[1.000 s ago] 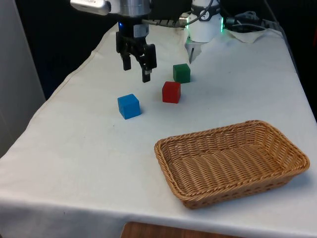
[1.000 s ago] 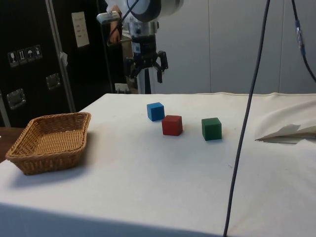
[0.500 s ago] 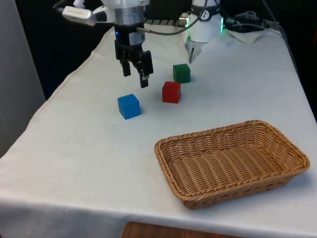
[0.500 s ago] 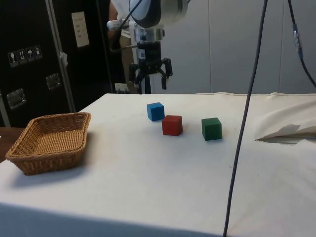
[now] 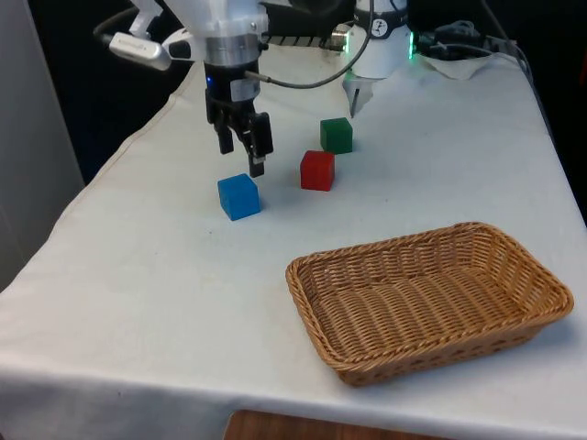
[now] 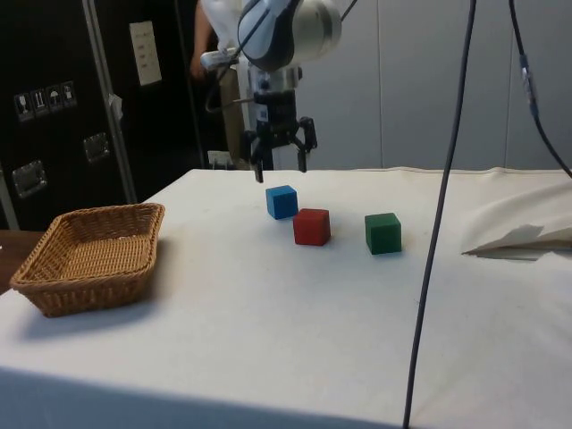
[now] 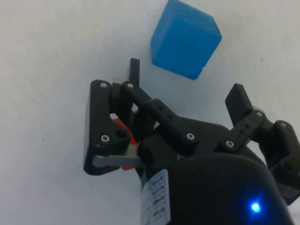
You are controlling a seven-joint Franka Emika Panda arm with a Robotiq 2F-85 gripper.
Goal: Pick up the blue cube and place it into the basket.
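Note:
The blue cube [image 5: 238, 196] rests on the white cloth, towards the front view's left of the red cube [image 5: 317, 170]. My gripper [image 5: 241, 159] hangs open just above and slightly behind the blue cube, holding nothing. From the side, the gripper [image 6: 280, 169] hovers over the blue cube [image 6: 281, 202]. In the wrist view the blue cube [image 7: 185, 40] lies just beyond the open gripper [image 7: 187, 82], not between the fingers. The wicker basket [image 5: 426, 295] sits near the table's front, at the front view's right, and at the left in the side view [image 6: 89, 255].
A green cube [image 5: 337, 135] stands behind the red cube; from the side the green cube [image 6: 382, 233] sits to the right of the red cube [image 6: 312, 226]. A black cable [image 6: 442, 214] hangs in front of the side camera. The white cloth [image 5: 165, 275] lies bare between cube and basket.
The gripper has come down and moved towards the front view's left, from above the cloth behind the cubes to just over the blue cube. It has stayed open. The cubes and basket have not moved.

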